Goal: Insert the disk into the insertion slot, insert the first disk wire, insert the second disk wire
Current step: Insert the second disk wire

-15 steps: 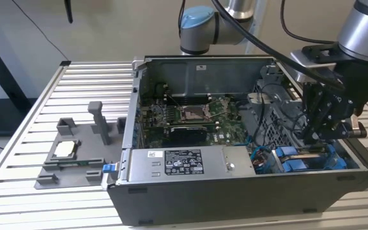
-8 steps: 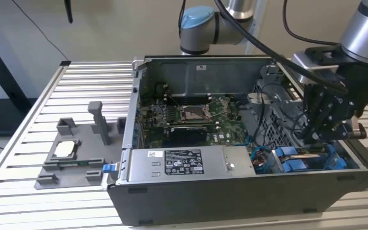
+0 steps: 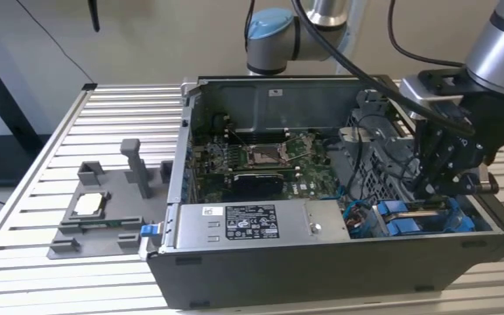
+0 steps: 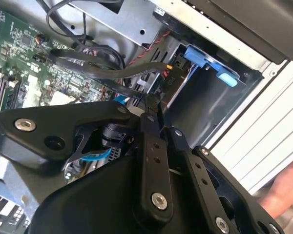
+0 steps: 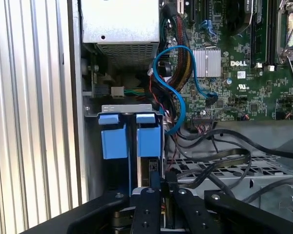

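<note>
Grey slatted metal forms the work table (image 3: 103,105), on which an open black computer case (image 3: 322,262) lies on its side. Inside it, the green motherboard (image 3: 261,161) covers the floor of the case, and the grey power-supply box (image 3: 252,223) with a white sticker sits along the near wall in the exterior view. On the exterior view's left, a grey fixture plate (image 3: 94,210) with upright posts rests on the table, apart from the case.

At the exterior view's right end of the case stands the grey perforated drive cage (image 3: 370,164). The insertion slot (image 5: 132,161) at its near corner is occupied: the disk (image 5: 149,168) sits edge-up in the bay, its blue carrier tabs (image 5: 149,139) standing beside a second set of blue tabs (image 5: 113,139), the two sets side by side and just apart.

The arm reaches down over that corner. The gripper (image 3: 440,190) hangs directly above the disk's exposed end; in both wrist views its black fingers (image 5: 146,204) stand close together with only a narrow gap, pinched on a small black connector (image 4: 151,100) at the end of a flat black wire (image 4: 112,73). The connector is at the disk's edge; whether it is seated cannot be told.

A blue data cable (image 5: 178,78) loops from the motherboard down toward the bay. Black cables (image 5: 224,156) cross the cage top.
</note>
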Robot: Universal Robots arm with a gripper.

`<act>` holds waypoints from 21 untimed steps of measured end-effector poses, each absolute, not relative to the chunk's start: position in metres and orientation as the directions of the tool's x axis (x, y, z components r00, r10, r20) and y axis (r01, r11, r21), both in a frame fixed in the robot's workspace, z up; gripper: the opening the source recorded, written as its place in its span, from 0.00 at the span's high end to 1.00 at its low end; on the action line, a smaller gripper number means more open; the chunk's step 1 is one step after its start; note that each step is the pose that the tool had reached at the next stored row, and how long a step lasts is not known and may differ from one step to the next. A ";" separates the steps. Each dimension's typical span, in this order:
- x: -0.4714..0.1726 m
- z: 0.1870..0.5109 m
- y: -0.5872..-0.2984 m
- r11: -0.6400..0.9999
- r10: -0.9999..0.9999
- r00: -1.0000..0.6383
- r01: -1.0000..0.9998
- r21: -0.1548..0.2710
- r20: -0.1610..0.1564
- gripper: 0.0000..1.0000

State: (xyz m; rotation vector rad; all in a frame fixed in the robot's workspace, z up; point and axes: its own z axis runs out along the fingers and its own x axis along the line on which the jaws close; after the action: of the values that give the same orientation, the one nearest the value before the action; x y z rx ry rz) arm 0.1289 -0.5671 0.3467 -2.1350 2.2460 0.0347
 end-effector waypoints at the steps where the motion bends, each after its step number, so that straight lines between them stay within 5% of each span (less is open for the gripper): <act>1: 0.129 0.346 -0.567 0.052 -0.998 -0.052 -0.999 -0.012 -0.046 0.84; 21: 0.136 0.344 -0.570 0.054 -0.997 -0.055 -0.998 0.017 -0.046 0.84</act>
State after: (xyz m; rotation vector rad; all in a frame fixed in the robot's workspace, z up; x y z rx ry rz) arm 0.1356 -0.5702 0.3438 -2.1449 2.2647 0.0676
